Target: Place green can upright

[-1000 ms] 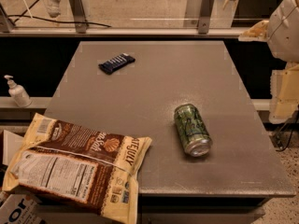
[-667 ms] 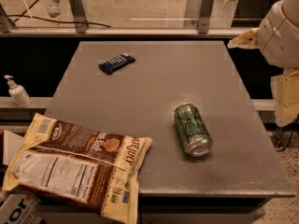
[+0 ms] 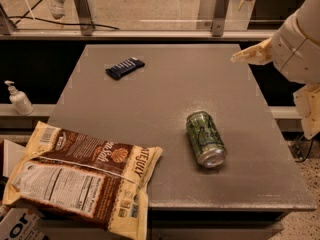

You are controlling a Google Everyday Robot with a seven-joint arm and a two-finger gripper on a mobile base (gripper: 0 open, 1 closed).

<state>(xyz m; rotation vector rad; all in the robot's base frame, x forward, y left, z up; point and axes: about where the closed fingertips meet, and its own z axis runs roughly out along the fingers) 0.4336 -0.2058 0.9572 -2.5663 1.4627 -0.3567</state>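
The green can [image 3: 205, 138] lies on its side on the grey table [image 3: 165, 94], right of the middle, with one silver end facing the front right. My gripper [image 3: 248, 55] is at the upper right, above the table's far right edge, on the end of the pale arm [image 3: 297, 44]. It points down, slightly tilted, is well behind and to the right of the can, and is apart from it. It holds nothing that I can see.
A brown and cream snack bag [image 3: 85, 179] overhangs the table's front left corner. A dark blue wrapped bar [image 3: 125, 67] lies at the back left. A soap dispenser [image 3: 19, 99] stands on a ledge to the left. A glass railing [image 3: 150, 14] runs behind the table.
The gripper has barely shifted but has turned, swinging its fingers further in over the table's far right edge. The can, the bag and the bar have not moved.
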